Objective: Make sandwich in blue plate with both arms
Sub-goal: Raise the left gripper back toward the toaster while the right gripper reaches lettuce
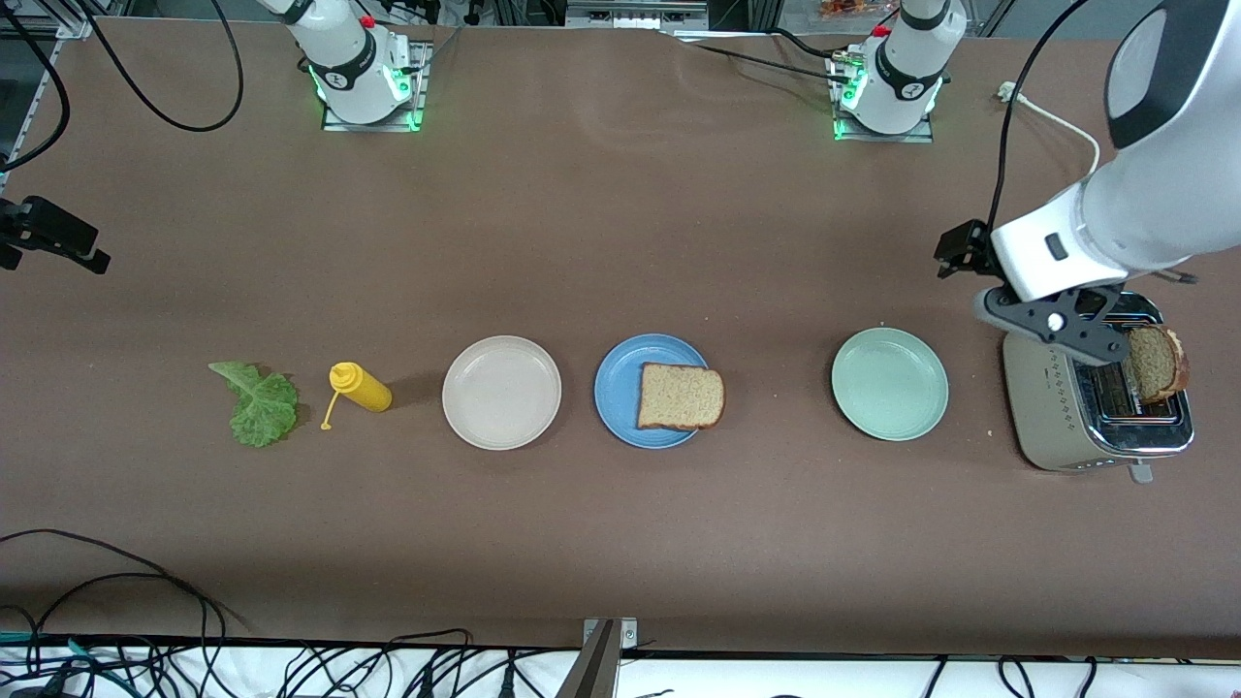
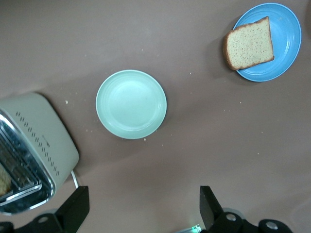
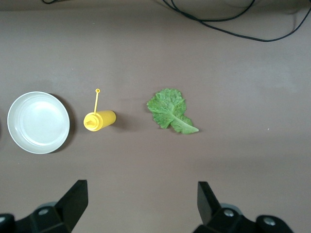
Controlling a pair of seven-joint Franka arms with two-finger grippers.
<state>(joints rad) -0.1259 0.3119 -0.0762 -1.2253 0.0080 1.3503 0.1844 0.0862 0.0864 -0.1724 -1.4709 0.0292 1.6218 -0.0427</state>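
**Bread on the blue plate, second slice in the toaster, both grippers spread and empty**

A long brown table (image 1: 620, 543) carries a row of things across its middle, running from the right arm's end to the left arm's end.

Nearest the front edge in that row sits the toaster (image 1: 1086, 417), close to the left arm's end. One slice of bread (image 1: 1156, 364) stands in its slot, partly sunk, so only its upper part shows. The left gripper (image 2: 141, 206) hangs over the table just beside the toaster; its two fingers stand wide apart with nothing between them. In the front view the arm's body covers most of that gripper.

Along the row lie a pale green plate (image 1: 890, 384), bare, then the blue plate (image 1: 620, 388) near the table's middle. A second bread slice (image 1: 681, 396) rests on the blue plate, overhanging the rim on the side toward the left arm's end. Beside it comes a beige plate (image 1: 501, 392), then a yellow squeeze bottle (image 1: 361, 387) lying on its side, then a lettuce leaf (image 1: 260, 404) flat on the table toward the right arm's end.

The right gripper (image 3: 141, 204) hovers above the bottle and the leaf, fingers parted, holding nothing. In the front view only a dark part shows at the picture's edge, the rest cut off.

The two arm bases stand along the back edge.
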